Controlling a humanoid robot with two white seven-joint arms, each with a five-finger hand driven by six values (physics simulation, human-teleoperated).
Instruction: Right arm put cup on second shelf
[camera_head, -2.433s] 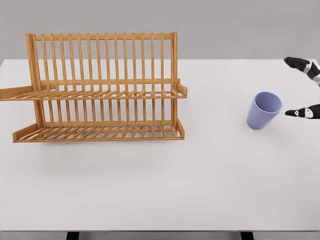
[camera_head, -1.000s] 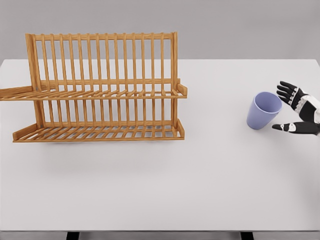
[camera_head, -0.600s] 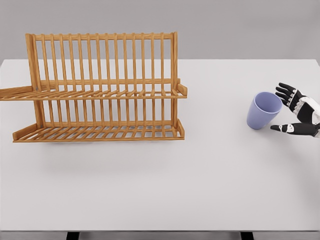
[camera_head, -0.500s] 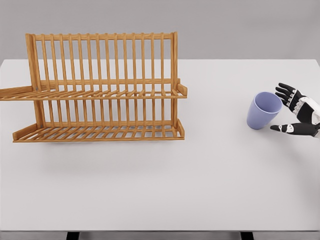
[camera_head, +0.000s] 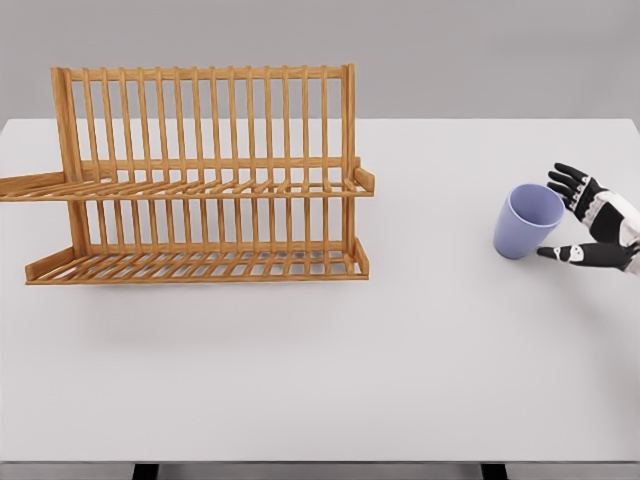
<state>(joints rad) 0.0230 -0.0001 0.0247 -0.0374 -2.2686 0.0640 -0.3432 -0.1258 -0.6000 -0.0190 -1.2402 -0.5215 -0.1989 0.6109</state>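
The right hand (camera_head: 590, 225) is cut off at the picture's right edge, so only its black fingers and part of a white palm are seen; the fingers are spread, with the thumb low and the others high, just beside the cup (camera_head: 527, 221) and holding nothing. Contact with the cup cannot be made out. The smooth lilac cup, tapered toward its base, is seen tilted on the white tabletop (camera_head: 420, 360). The slatted wooden rack (camera_head: 205, 180), with two shelves, is set well apart to the left, its upper shelf clipped at the left edge. Bare tabletop lies between them.
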